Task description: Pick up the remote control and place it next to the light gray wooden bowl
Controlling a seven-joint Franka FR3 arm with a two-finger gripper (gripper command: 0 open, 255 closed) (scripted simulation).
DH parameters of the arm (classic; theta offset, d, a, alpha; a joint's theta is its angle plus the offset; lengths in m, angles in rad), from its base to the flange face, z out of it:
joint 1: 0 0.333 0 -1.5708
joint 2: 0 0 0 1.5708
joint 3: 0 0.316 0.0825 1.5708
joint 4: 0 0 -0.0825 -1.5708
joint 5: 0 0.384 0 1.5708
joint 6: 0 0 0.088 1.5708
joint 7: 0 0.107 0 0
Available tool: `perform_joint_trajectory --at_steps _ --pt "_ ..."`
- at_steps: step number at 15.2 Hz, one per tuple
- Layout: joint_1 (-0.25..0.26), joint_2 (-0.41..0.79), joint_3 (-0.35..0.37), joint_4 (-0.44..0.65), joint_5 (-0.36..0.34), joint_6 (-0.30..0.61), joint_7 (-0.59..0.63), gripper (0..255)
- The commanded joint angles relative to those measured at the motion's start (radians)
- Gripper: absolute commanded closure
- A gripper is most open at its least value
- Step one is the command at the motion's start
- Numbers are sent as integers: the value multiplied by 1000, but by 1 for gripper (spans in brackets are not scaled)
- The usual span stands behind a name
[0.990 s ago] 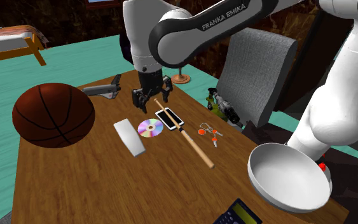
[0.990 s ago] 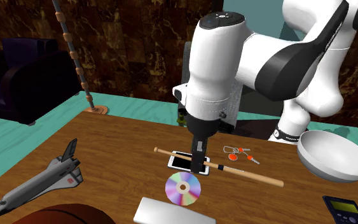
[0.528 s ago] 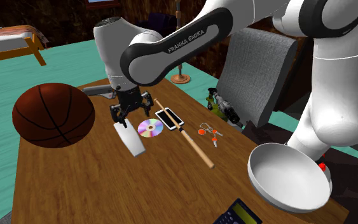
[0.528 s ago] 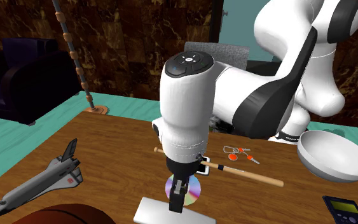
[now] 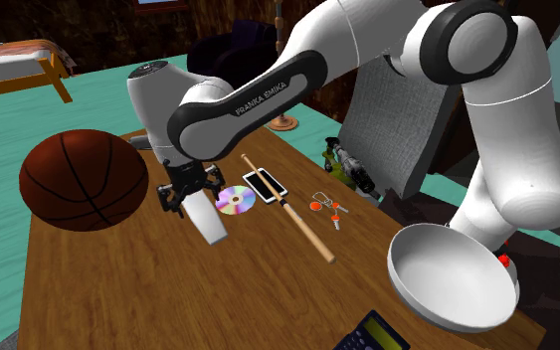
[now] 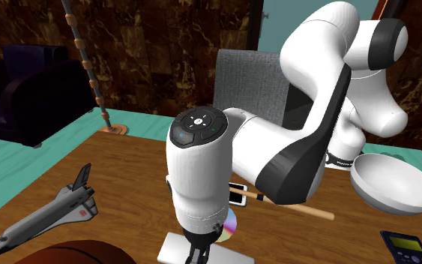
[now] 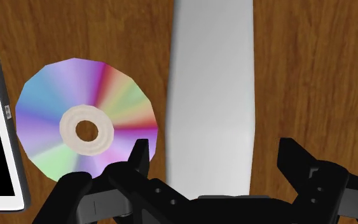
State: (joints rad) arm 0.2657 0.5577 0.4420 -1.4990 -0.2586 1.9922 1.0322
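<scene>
The remote control [image 5: 210,221] is a plain pale grey slab lying flat on the wooden table [image 5: 168,298], beside a rainbow disc [image 5: 236,200]. My gripper [image 5: 186,192] hangs directly over the remote's far end, open. In the wrist view the remote [image 7: 212,95] runs straight out from between the fingers; the gripper [image 7: 214,153] straddles it, and I cannot tell whether the fingertips touch its sides. In the second exterior view the arm's wrist and gripper cover only a middle part of the remote [image 6: 173,252]. The light grey bowl [image 5: 454,275] stands at the table's near right corner in the shoulder view.
A basketball [image 5: 84,179] sits close to the gripper on the shoulder view's left. A phone [image 5: 265,185], a long wooden stick [image 5: 292,213] and keys [image 5: 325,207] lie between remote and bowl. A toy shuttle [image 6: 44,214], a calculator [image 5: 372,333] and a grey chair [image 5: 402,109] are nearby.
The arm swung from over the phone and stick toward the shoulder view's left, past the disc, and now stands low over the remote. The fingers stayed open.
</scene>
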Motion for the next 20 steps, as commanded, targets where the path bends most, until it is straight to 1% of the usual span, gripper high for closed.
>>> perform_joint_trajectory --at_steps 1,3,11,12,20 --pt "-1 8 -3 -15 -4 22 2 0" --pt "-1 16 -5 -24 -8 39 4 0" --pt "-1 16 -5 -24 -8 39 4 0" --pt "-1 16 -5 -24 -8 39 4 255" --pt "-1 16 -5 -25 -8 39 4 255"
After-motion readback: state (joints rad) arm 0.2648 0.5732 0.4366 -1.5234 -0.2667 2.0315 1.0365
